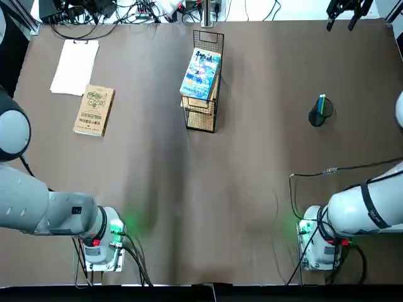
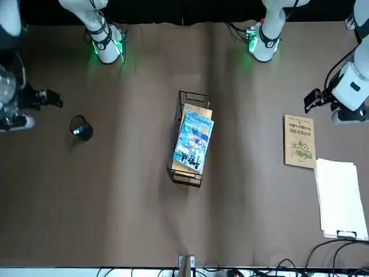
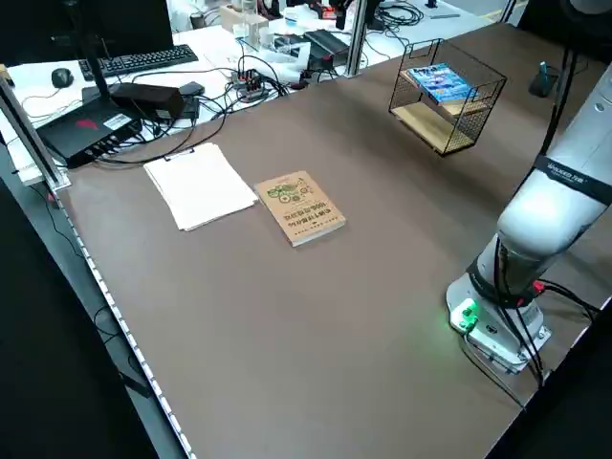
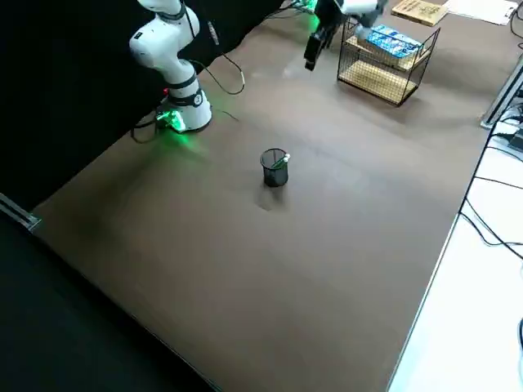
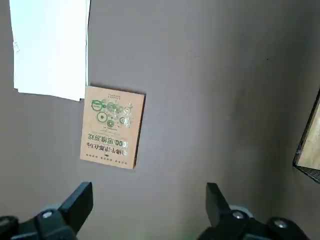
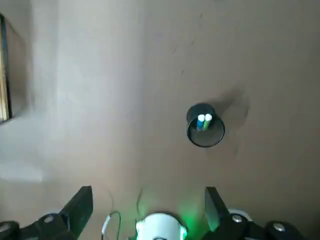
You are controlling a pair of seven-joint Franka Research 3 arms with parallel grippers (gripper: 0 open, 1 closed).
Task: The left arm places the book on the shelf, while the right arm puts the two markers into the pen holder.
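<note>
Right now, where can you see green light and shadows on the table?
Top view: green glow beside the left arm's base; right side view: green glow by the right arm's base; right wrist view: a dark shadow beside the pen holder.

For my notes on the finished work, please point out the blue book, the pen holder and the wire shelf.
Blue book [image 2: 194, 140]: front view, on the middle of its cover.
Pen holder [image 4: 275, 176]: right side view, on its outer wall.
Wire shelf [image 1: 201, 122]: top view, on its bare lower end.
</note>
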